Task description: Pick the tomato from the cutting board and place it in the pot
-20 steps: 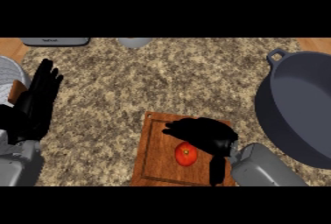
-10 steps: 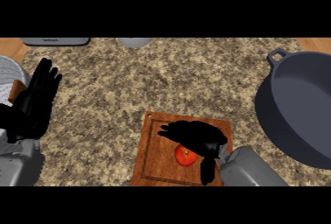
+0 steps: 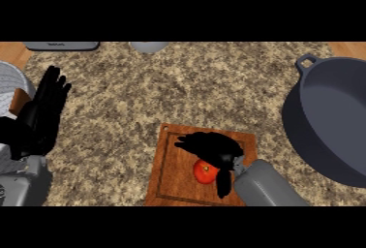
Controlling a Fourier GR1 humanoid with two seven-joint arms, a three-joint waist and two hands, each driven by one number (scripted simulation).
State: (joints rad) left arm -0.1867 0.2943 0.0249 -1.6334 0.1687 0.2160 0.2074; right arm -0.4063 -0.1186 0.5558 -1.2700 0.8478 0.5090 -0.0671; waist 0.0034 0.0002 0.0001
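Head view, from the left edge: the left hand (image 3: 41, 116) rests open over the speckled tabletop (image 3: 178, 92), fingers straight and pointing up the frame, holding nothing. Behind it, at the frame's edge, part of a pale grey round object (image 3: 16, 82) shows. Along the top edge sit a grey flat item (image 3: 61, 45) and a small grey rounded one (image 3: 148, 46). Lower centre lies the wooden cutting board (image 3: 172, 184). On it sits the red tomato (image 3: 205, 172), partly covered by the right hand (image 3: 211, 147), whose fingers stretch out to the left past the tomato, with the thumb at its right side; whether they actually grip it cannot be told. At the right stands the dark grey pot (image 3: 336, 121), well apart from the board.
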